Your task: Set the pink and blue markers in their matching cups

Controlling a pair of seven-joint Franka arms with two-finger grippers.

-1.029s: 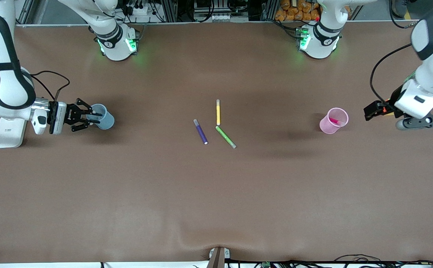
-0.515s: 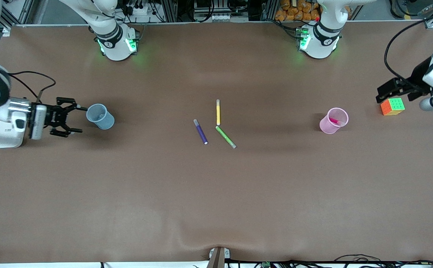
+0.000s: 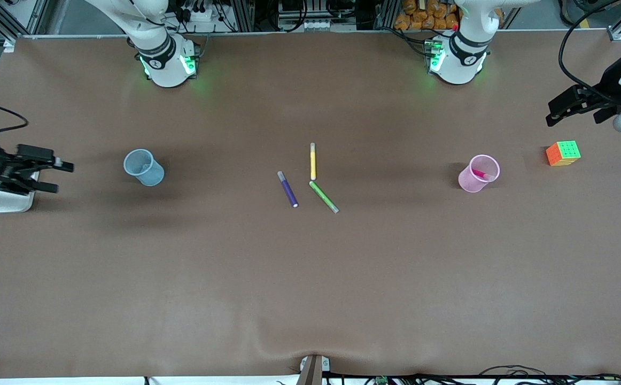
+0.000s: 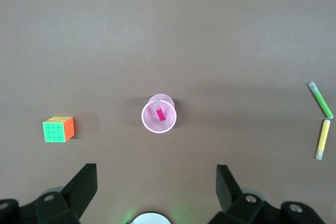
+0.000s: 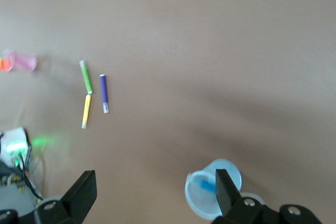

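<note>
Brown table (image 3: 310, 278) fills the scene. Right gripper (image 3: 56, 176) hangs at the right arm's end of the table, over a white block (image 3: 11, 199), jaws spread wide and holding nothing. Left gripper (image 3: 559, 111) is up at the left arm's end, jaws wide too, empty — it hangs near the colourful cube (image 3: 563, 153).

Light blue cup (image 3: 143, 167) stands upright toward the right arm's end, and the right wrist view shows the blue marker (image 5: 206, 186) inside it. Light pink cup (image 3: 479, 172) stands upright toward the left arm's end, pink marker (image 3: 482, 174) leaning inside — clear in the left wrist view as well.

Mid-table, well apart from both cups: yellow pen (image 3: 313, 161), green pen (image 3: 324, 197) and purple pen (image 3: 288, 189) lying flat, the yellow and green almost touching at their ends.
</note>
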